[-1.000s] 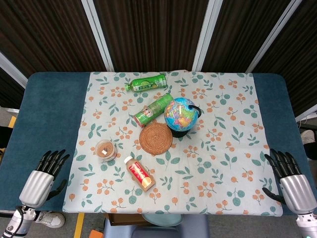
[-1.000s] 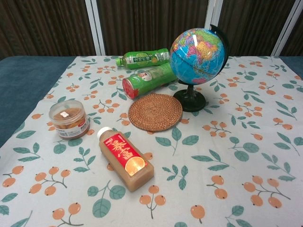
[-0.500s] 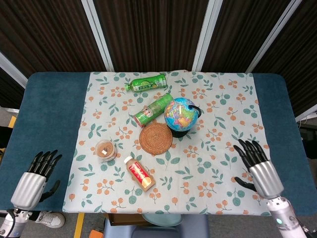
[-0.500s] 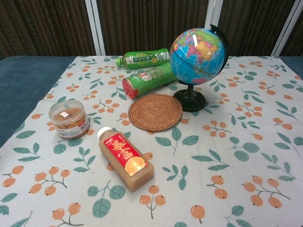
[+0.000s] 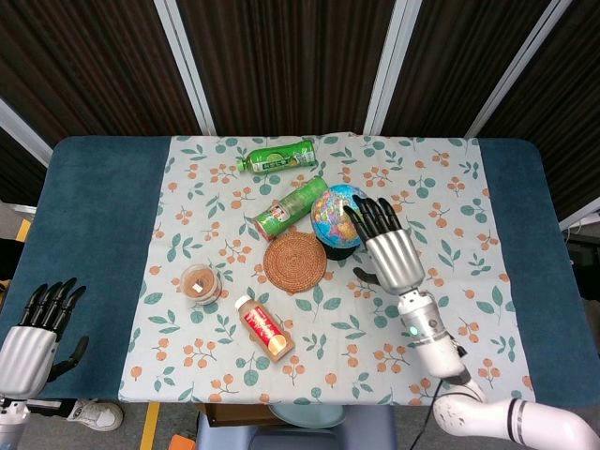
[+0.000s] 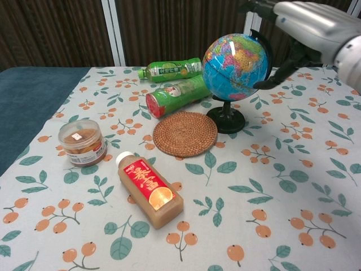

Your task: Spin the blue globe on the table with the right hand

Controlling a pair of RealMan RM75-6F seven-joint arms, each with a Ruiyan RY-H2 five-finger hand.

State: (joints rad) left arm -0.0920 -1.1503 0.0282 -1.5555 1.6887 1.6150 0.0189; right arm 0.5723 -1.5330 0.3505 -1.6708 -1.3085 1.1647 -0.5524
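Sweeping in from the near right corner of the worktop within a second, the robot's right hand [image 5: 389,251] now hovers above and just right of the small blue world globe on its black stand [image 6: 234,66], fingers [image 5: 373,217] spread and holding nothing; whether they touch the sphere cannot be told. The left hand [image 5: 30,339] has slipped lower at the near left edge, open and empty.

The globe stands upright near the middle of the leaf-and-orange patterned tablecloth [image 5: 441,206], its base just beside a round woven rattan coaster [image 6: 185,133]. A green cylindrical canister [image 6: 176,96] lies on its side close behind it, with a green drink bottle [image 6: 171,69] further back. Nearer the robot lie a red-labelled juice bottle [image 6: 149,189] and a small clear tub with a brown filling [image 6: 83,141].

The risk, judging from here, is a push rather than a glancing stroke: pressure toward the stand's axis could tip the light globe onto the coaster or knock it into the canister, which would roll.
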